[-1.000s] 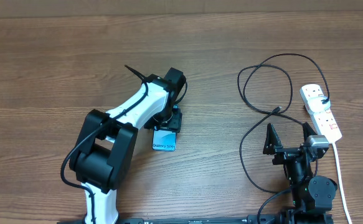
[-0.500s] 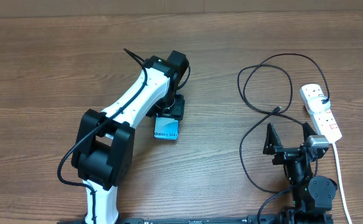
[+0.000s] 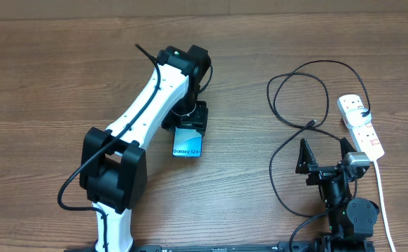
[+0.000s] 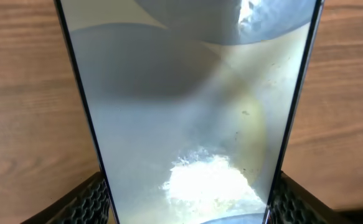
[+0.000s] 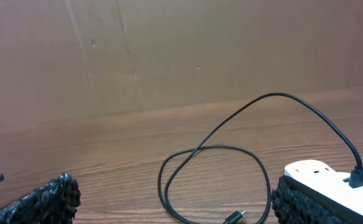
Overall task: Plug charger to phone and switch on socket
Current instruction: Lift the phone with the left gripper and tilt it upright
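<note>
My left gripper (image 3: pixel 189 126) is shut on the phone (image 3: pixel 187 143), whose light blue screen with "Galaxy S24" text sticks out toward the front. In the left wrist view the phone's glossy screen (image 4: pixel 187 118) fills the frame between the two black pads (image 4: pixel 94 202). The charger, a thin black cable (image 3: pixel 298 94), lies in loops at the right, its connector tip (image 3: pixel 314 124) loose on the table. It also shows in the right wrist view (image 5: pixel 213 149), tip (image 5: pixel 234 217) between my open fingers. The white socket (image 3: pixel 361 126) lies at the far right. My right gripper (image 3: pixel 325 155) is open and empty.
The socket's white cord (image 3: pixel 383 192) runs toward the front right edge. A brown cardboard wall (image 5: pixel 169 56) stands behind the table. Wooden table (image 3: pixel 50 84) stretches bare to the left of my left arm.
My left arm has moved up, carrying the phone with it; the phone has turned a little. The right arm and cable have not moved.
</note>
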Robot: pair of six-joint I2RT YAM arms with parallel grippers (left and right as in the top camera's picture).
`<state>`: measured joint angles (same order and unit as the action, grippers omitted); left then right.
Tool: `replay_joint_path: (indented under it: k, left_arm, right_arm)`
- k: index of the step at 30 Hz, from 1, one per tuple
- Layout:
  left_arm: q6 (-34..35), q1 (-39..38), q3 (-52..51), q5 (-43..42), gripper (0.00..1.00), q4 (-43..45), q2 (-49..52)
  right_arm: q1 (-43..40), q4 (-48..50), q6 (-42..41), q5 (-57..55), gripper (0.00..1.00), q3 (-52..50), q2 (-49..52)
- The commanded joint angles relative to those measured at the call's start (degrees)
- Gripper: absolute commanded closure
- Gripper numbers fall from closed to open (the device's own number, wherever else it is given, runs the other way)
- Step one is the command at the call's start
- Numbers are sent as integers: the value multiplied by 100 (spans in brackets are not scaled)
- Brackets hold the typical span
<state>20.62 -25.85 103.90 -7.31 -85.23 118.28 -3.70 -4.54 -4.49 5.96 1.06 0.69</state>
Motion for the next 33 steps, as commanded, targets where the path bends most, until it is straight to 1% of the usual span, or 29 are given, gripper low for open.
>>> replay_joint_path:
  k: [1,5,9,11,18,23,33]
  left_arm:
    - [-96,177,289,-658,41,-221,-26]
    - [-234,365,295,-1283,41,-433,-26]
    - [-319,538,295,-1685,42,-688,-26]
    - [-470,632,295,-1965,42,-815,-26]
    - [-549,824,295,-2546,42,-1097,-26]
    - [-649,868,295,-3357,42,-1163,-26]
    - [-654,868,295,-3467,42,-1161,-26]
  right_arm:
    - [-7,26,7,-37,0,-61,-52]
    - [-7,26,7,-37,0,-61,-52]
    - [-7,26,7,-37,0,-61,-52]
    - [-7,26,7,-37,0,-61,-52]
    - [-7,28,7,-37,0,-61,-52]
    - [-7,26,7,-37,0,-61,-52]
    - [-7,26,7,-37,0,-61,-52]
